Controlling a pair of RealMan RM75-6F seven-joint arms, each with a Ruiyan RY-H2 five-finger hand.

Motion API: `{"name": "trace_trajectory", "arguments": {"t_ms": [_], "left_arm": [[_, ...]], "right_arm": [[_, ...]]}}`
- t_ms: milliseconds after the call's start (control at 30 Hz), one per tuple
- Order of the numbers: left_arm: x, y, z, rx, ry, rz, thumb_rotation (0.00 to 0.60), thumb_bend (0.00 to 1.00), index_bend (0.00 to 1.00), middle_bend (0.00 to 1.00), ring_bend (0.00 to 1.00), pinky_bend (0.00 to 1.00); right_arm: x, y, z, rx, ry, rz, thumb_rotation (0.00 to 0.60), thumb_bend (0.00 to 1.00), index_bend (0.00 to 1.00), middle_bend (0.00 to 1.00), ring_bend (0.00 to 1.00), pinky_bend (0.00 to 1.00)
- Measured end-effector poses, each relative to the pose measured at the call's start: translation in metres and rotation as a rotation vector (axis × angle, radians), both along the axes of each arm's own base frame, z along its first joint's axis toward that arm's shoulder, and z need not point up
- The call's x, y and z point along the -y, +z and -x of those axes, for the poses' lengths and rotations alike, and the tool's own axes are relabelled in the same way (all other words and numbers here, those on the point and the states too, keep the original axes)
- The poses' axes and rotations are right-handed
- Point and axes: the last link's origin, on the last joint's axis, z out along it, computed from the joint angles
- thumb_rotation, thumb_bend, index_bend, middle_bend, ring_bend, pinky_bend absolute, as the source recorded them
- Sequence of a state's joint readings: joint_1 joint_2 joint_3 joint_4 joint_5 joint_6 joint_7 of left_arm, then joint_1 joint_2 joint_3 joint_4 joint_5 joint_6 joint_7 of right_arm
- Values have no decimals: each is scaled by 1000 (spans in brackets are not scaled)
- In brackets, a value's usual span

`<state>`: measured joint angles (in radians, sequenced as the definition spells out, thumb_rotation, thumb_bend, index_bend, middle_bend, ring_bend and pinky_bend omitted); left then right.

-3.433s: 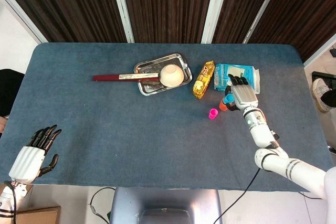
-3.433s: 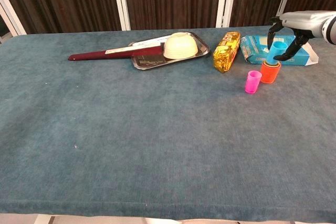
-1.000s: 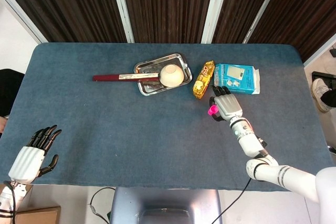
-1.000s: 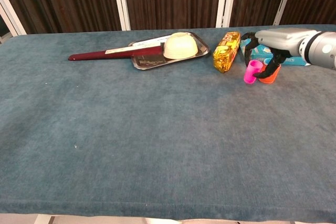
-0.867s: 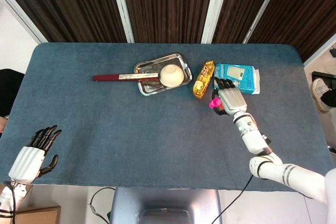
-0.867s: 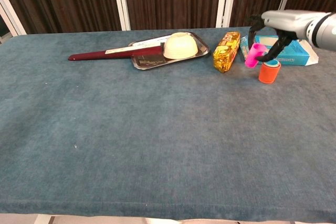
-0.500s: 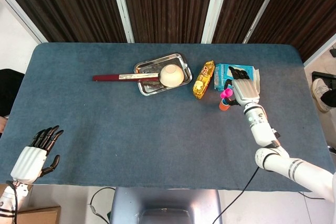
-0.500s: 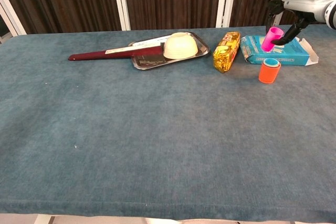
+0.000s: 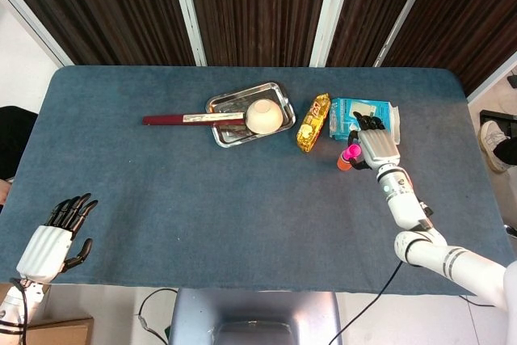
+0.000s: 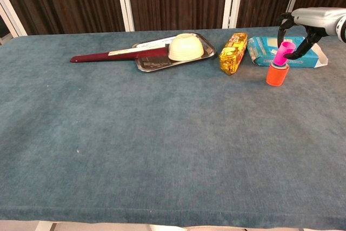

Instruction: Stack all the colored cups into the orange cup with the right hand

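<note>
A table (image 9: 161, 199) covered in blue-grey cloth is set before a wall of dark slatted panels with white posts.

At the far right, an orange cup (image 10: 277, 74) is seen standing upright on the cloth, just near of a blue packet (image 10: 286, 51). A blue rim is visible inside its mouth, the sign of a blue cup nested there. A pink cup (image 10: 281, 54) is held tilted directly above the orange cup, its lower end at or just inside the opening; whether it touches cannot be told. It is pinched by the right hand (image 10: 303, 28), whose dark fingers (image 10: 310, 41) are curled down around it from above. In the head view the right hand (image 9: 376, 148) lies over the near edge of the packet, the pink cup (image 9: 350, 153) showing at its left side.

A yellow snack bag (image 10: 233, 52) lies left of the packet. Further left, a steel tray (image 10: 157, 60) holds an upturned cream bowl (image 10: 186, 47), and a dark red flat tool (image 10: 116, 54) is laid across the tray's left end.

The left hand (image 9: 55, 236) is seen at the near left, over the table's corner, with fingers spread and nothing held.
</note>
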<state>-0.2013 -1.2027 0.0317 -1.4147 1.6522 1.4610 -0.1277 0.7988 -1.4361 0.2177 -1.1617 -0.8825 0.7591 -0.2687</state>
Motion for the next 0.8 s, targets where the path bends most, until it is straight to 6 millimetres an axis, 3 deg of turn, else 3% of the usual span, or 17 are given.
{"name": "trace_trajectory", "arguments": {"t_ms": [133, 400, 533, 633, 733, 800], "left_arm": [[0, 1, 0, 3, 0, -2, 600, 486, 0, 0, 25, 115], [1, 2, 0, 7, -3, -5, 600, 486, 0, 0, 24, 114], [1, 4, 0, 9, -7, -12, 600, 486, 0, 0, 25, 115], [3, 6, -1, 5, -11, -27, 600, 486, 0, 0, 24, 114], [5, 8, -1, -6, -18, -49, 600, 486, 0, 0, 24, 115], [8, 9, -3, -4, -24, -56, 600, 486, 0, 0, 23, 115]], "right_arm": [[-1, -3, 1, -11, -1, -15, 600, 432, 442, 41, 0, 0], [-5, -1, -1, -6, 6, -16, 600, 432, 344, 10, 0, 0], [-17, 6, -6, 17, 41, 4, 600, 432, 215, 0, 0, 0], [-39, 15, -6, 27, 94, 36, 600, 422, 112, 0, 0, 0], [-78, 28, 6, 22, 118, 82, 600, 370, 42, 0, 0, 0], [-116, 38, 25, 11, 92, 117, 600, 346, 22, 0, 0, 0]]}}
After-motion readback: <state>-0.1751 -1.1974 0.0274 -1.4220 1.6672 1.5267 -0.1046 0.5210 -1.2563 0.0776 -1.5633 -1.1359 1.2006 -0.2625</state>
